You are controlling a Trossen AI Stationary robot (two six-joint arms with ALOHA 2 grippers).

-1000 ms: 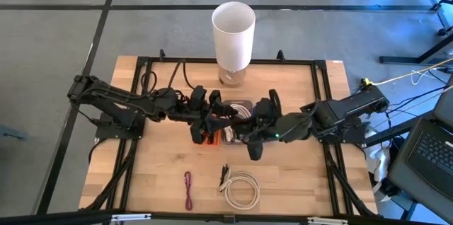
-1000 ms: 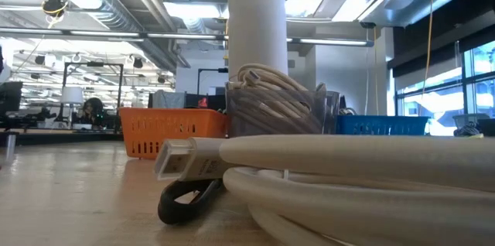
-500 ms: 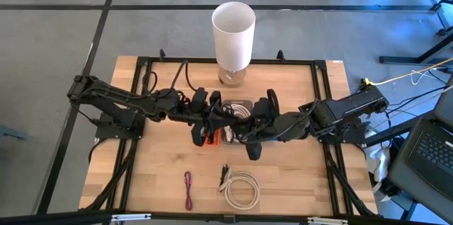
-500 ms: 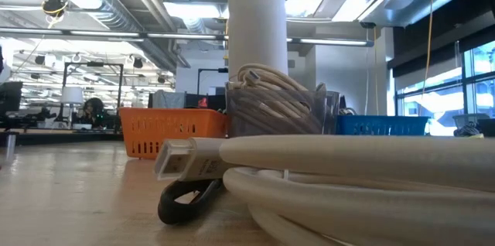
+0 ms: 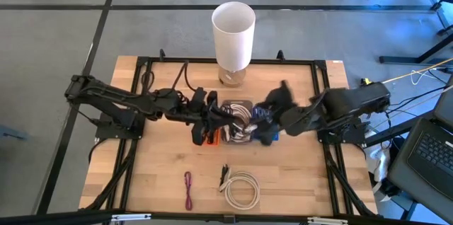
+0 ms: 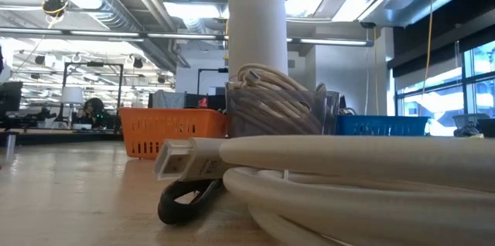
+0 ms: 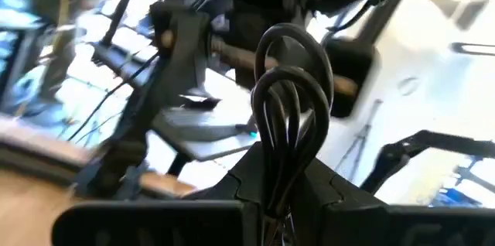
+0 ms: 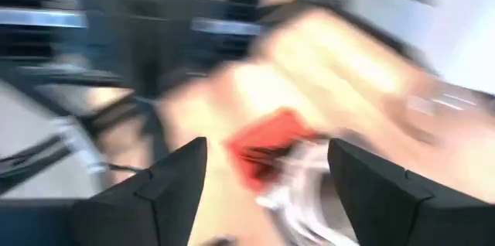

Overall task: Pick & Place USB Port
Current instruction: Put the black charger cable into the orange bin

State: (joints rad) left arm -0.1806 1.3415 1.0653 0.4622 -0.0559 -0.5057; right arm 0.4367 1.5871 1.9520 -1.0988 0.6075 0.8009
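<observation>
A: Right tool (image 5: 263, 122) swings back from the middle, off toward the blue bin (image 5: 272, 134), and its fingers (image 8: 174, 172) stand wide apart, holding nothing.

B: And the left tool (image 5: 214, 117)?

A: Clenched on a black looped cable (image 7: 288, 114), held up over the clear bin (image 5: 238, 105) of pale cords, just beside the orange bin. Looks like a hand-over: right has let go, left has the cable.

B: So next?

A: I'd say left carries it over a bin and drops it; it's already well above the rims. Which bin, I can't tell.

B: Anything hidden?

A: Plenty. Both arms cover the bins from above. Low down, the white coil (image 6: 363, 176) fills the view and neither tool shows. Right wrist view is all smear. Whether that cable has a USB end, no telling. Red tie (image 5: 188, 188) and the coil lie near the surface's front edge.
</observation>
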